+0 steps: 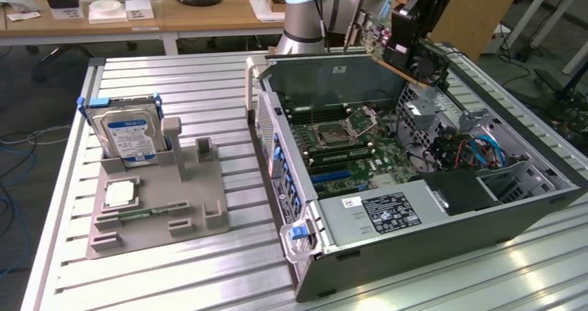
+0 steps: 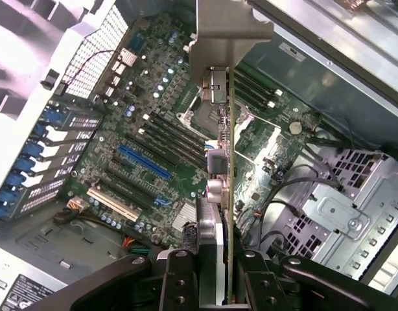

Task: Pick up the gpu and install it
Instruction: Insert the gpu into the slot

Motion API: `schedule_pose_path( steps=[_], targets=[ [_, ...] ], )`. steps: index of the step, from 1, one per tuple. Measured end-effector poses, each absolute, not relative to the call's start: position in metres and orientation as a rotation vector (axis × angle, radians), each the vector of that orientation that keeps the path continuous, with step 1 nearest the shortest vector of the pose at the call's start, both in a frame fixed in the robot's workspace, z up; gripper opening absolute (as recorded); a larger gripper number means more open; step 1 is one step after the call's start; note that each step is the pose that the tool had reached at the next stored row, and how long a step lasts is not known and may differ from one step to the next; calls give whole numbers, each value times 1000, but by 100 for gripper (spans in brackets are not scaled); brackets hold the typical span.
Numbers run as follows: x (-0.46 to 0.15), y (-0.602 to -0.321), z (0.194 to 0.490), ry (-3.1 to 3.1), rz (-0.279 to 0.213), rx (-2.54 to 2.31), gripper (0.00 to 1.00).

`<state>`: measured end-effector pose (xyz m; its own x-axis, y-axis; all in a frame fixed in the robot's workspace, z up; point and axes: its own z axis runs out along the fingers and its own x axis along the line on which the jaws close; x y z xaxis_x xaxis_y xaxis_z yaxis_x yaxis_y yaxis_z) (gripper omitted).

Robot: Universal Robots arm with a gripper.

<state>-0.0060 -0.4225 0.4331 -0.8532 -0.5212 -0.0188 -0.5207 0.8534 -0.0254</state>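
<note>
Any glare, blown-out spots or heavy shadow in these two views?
Exterior view: strong glare streaks on the table slats in front of the computer case; the motherboard is evenly lit. Wrist view: the perforated case wall washes out to white, and the gripper, closed on the gpu, sits dark in shadow.

The arm (image 1: 308, 15) stands upright, and its wrist reaches toward the exterior view's right. The gripper (image 1: 411, 43) points down from it. Its two dark fingers (image 2: 179, 282) press on the gpu (image 2: 230, 162), one on each face, and hold it on edge.
</note>
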Motion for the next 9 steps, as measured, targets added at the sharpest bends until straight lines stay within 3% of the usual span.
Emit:
schedule_pose_path(
  steps=[9],
  targets=[
    [-6,-423,432,2960,-28,-972,28]
  ],
)
